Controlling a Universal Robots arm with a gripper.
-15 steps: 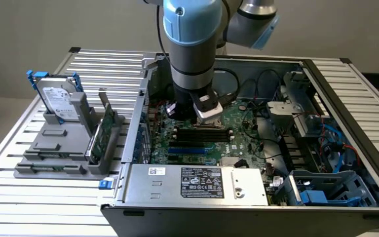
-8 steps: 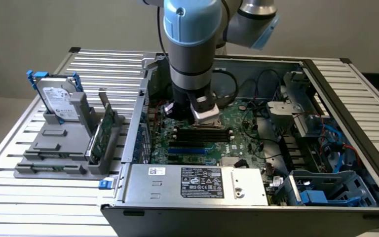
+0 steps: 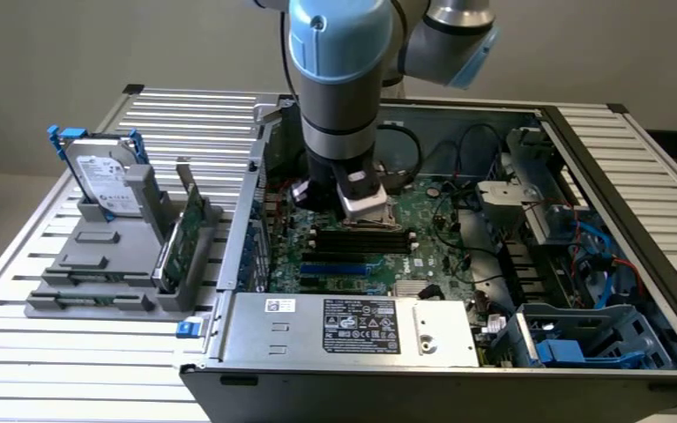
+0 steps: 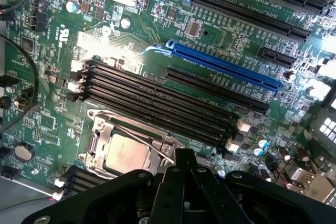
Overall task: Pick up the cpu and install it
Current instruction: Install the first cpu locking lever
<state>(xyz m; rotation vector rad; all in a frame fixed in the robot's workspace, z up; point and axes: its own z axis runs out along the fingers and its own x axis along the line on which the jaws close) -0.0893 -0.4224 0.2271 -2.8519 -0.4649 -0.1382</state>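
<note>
Arm: one blue-and-grey arm (image 3: 336,79) reaches down into one open computer case (image 3: 457,352); the case lies on its side on a slatted metal surface (image 3: 33,379)
Hand: one hand (image 4: 181,169), its black body in the wrist view; clenched, fingers drawn together; nothing seen between them
Cpu: one cpu (image 4: 127,154), silvery top, lying flat in the socket (image 4: 102,129) on the green motherboard (image 4: 47,77); directly under the hand, just ahead of its fingertips; the metal socket frame stands around it
Slots: four long black memory slots (image 4: 157,103) side by side, just beyond the cpu from the hand; one blue slot (image 4: 226,69) farther out
Outside the case: one grey rack (image 3: 103,264), well away from the hand; one hard drive (image 3: 109,181) with blue bracket upright in it; one green card (image 3: 186,233) upright beside it
</note>
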